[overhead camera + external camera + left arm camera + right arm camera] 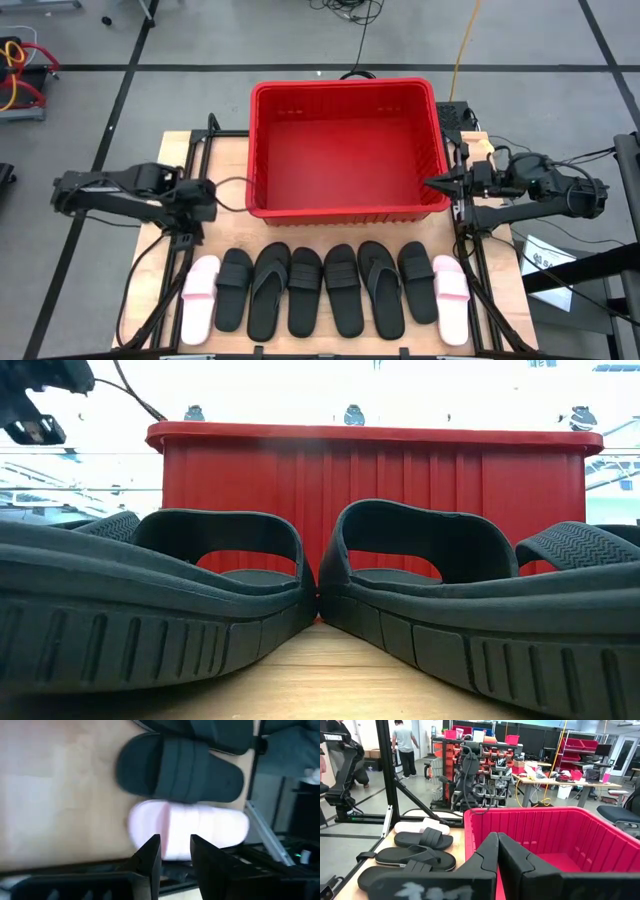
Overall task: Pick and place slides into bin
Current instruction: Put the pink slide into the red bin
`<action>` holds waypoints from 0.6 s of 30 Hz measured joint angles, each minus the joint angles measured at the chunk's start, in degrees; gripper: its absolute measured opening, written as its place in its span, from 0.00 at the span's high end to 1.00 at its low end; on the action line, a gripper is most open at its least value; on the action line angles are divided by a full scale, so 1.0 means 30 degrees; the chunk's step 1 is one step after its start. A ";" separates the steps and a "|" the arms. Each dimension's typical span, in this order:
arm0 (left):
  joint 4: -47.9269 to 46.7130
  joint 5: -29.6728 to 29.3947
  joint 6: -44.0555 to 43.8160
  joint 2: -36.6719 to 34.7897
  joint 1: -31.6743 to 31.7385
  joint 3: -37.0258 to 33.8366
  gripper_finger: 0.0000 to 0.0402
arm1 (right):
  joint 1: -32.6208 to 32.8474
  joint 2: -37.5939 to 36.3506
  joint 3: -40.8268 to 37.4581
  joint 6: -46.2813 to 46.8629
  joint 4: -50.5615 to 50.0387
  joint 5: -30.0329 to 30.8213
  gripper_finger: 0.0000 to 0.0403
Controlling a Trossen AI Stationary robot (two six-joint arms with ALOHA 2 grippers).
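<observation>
Eight slides lie sole-down in a row along the table's near edge: a pale pink one [200, 298] at the left end, six black ones [305, 290] between, and a pale pink one [451, 297] at the right end. The red bin [345, 92] stands behind them, with nothing in it. My left gripper [200, 210] hovers open and empty, a little to the far side of the left pink slide [187, 827]. My right gripper [432, 183] is shut and empty, its tip over the bin's right rim [530, 812].
Black frame rails [190, 160] run along both sides of the wooden table. In the low view two black slides [230, 570] fill the foreground, with the bin's ribbed wall [370, 480] behind. People and shelving [405, 745] show in the room beyond the table.
</observation>
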 joint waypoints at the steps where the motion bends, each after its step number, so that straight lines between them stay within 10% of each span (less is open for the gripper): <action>1: 0.0543 0.0306 -0.0333 0.0095 -0.0197 -0.0353 0.76 | 0.0000 0.0005 0.0000 0.0000 -0.0091 0.0000 1.00; 18: 0.4575 0.1058 -0.2317 0.1346 -0.3582 -0.3401 0.76 | 0.0000 0.0005 0.0000 -0.0146 -0.1045 -0.0015 1.00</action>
